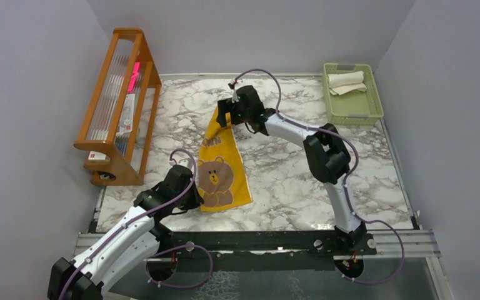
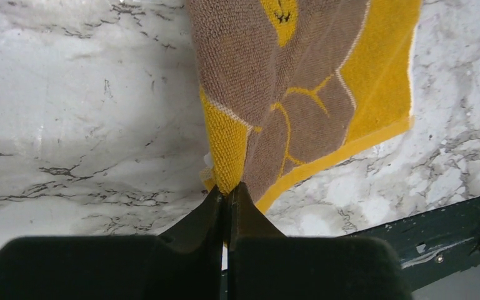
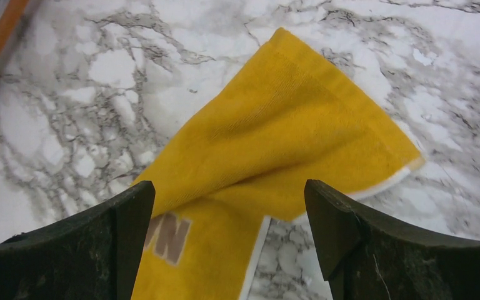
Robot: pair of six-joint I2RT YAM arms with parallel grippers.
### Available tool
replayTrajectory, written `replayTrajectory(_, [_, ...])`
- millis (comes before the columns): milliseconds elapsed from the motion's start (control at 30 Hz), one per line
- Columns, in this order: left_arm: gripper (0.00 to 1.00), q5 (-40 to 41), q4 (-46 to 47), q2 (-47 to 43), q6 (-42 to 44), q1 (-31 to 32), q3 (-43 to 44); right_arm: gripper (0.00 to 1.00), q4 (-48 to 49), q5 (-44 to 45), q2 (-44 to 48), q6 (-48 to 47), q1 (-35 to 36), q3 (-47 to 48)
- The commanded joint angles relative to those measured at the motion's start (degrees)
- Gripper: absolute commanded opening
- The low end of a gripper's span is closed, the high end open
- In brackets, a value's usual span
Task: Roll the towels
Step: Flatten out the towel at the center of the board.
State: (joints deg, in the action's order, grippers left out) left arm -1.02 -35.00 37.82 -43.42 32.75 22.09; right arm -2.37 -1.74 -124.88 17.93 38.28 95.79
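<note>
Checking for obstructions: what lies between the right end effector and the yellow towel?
Nothing. The right wrist view shows the open right end effector over the yellow towel, at its folded end, with only cloth and marble table between its fingers.

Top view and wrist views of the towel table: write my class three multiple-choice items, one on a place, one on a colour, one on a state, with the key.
1. Where does the white towel lie?
A at the near left corner
B at the far right, in the green basket
C dead centre

2. What colour is the bear on the yellow towel?
A brown
B green
C black

3. How is the left claw?
A wide open
B shut on nothing
C shut on the yellow towel

Key:
1 B, the top view shows it inside the basket at the far right corner.
2 A, the printed bear is plainly brown.
3 C, the left wrist view shows it clamped on the towel's corner.
</note>
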Motion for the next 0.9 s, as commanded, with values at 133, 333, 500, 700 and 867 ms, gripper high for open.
replayTrajectory(133, [0.00, 3.68, -2.26, 4.24, -0.91, 0.12, 6.86, 0.80, -7.50, 3.87, -11.94, -8.58, -0.33, 10.94])
replayTrajectory(333, [0.00, 7.34, -3.14, 7.86, -0.91, -0.07, 10.96, 0.05, -7.05, 7.14, -9.79, -8.87, -1.83, 4.62])
replayTrajectory(500, [0.00, 7.17, -1.74, 13.00, 0.14, -6.83, 17.43, 0.01, -3.40, 1.29, 1.15, -1.79, -10.59, -12.99])
replayTrajectory(700, [0.00, 3.41, 0.98, 26.63, 17.61, -19.44, 30.77, 0.00, -2.11, 1.50, 26.34, 6.29, -19.33, -38.51])
replayTrajectory(867, [0.00, 5.03, 1.27, 36.96, 27.36, -19.46, 38.10, 0.48, 0.72, -7.67, 47.75, 12.70, -18.99, -57.95])
